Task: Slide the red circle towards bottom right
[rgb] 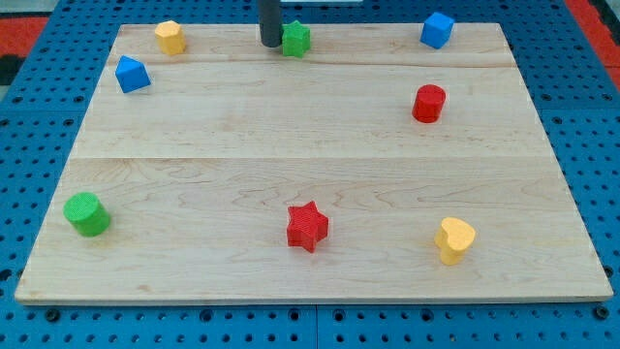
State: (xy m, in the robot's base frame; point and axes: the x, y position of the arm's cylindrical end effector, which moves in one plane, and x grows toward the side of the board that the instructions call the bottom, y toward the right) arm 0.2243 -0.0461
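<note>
The red circle (428, 103), a short red cylinder, stands at the view's right in the upper half of the wooden board (291, 145). My tip (269, 45) is at the view's top centre, far to the left of the red circle. It sits right beside the left side of a green star-shaped block (296, 39).
A yellow hexagon block (170, 37) and a blue block (132, 74) are at top left. A blue cube (437, 30) is at top right. A green cylinder (87, 214) is at bottom left, a red star (308, 226) at bottom centre, a yellow heart (454, 239) at bottom right.
</note>
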